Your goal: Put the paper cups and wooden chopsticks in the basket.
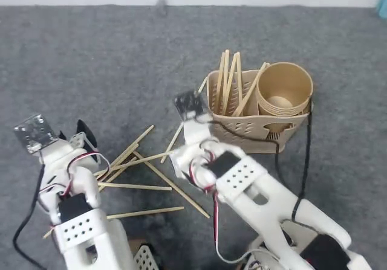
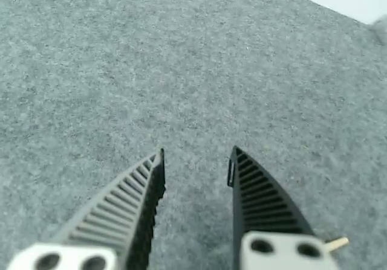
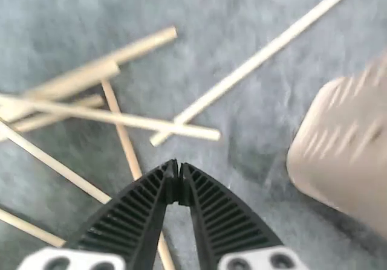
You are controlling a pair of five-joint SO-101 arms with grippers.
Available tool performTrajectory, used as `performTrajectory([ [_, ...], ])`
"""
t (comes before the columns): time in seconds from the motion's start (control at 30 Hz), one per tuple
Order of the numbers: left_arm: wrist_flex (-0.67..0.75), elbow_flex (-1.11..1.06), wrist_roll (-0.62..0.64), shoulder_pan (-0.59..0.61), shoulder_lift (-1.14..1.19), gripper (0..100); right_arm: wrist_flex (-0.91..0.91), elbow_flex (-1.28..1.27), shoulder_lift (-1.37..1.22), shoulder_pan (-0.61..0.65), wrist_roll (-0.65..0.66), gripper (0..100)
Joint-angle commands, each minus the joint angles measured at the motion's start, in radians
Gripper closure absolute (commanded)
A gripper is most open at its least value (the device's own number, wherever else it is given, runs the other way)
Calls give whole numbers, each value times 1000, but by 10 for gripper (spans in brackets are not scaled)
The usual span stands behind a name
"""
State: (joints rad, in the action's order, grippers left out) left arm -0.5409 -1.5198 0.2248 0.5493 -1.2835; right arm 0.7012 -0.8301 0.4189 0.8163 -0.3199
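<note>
Wooden chopsticks (image 1: pixel 136 186) strewn left of basket (image 1: pixel 254 131); R tool (image 3: pixel 179 167) closed, empty; L tool (image 2: pixel 198 152) open; stick pickup judged next, reopening needed.

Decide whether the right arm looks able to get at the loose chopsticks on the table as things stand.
Probably yes. The right gripper hangs above the loose chopsticks, with nothing lying over them and the basket off to one side. Its fingers are shut, so they would have to open first.

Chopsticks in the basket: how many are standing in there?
5. Four chopsticks stand close together in the basket, beside the paper cups; a fifth chopstick leans against the cups' rim. More may be hidden behind them.
</note>
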Motion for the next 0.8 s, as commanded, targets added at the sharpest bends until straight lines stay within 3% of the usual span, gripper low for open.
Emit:
performTrajectory([
  [0.0, -3, 5, 14, 3, -5, 833, 24, 160, 2, -10, -17, 988],
  [0.17, 5, 73, 14, 3, 158, 832, 28, 365, -159, -10, -15, 988],
  [0.33, 117, 160, 14, 8, 410, 833, 51, 664, -496, -10, -14, 987],
  [0.5, 127, 217, 14, 3, 516, 833, 179, 1030, -855, -44, -29, 945],
  [0.6, 127, 219, 14, 3, 517, 833, 317, 1266, -1038, -105, -123, 883],
  [0.77, 129, 220, 14, 0, 517, 833, 440, 1550, -1273, -162, -232, 904],
])
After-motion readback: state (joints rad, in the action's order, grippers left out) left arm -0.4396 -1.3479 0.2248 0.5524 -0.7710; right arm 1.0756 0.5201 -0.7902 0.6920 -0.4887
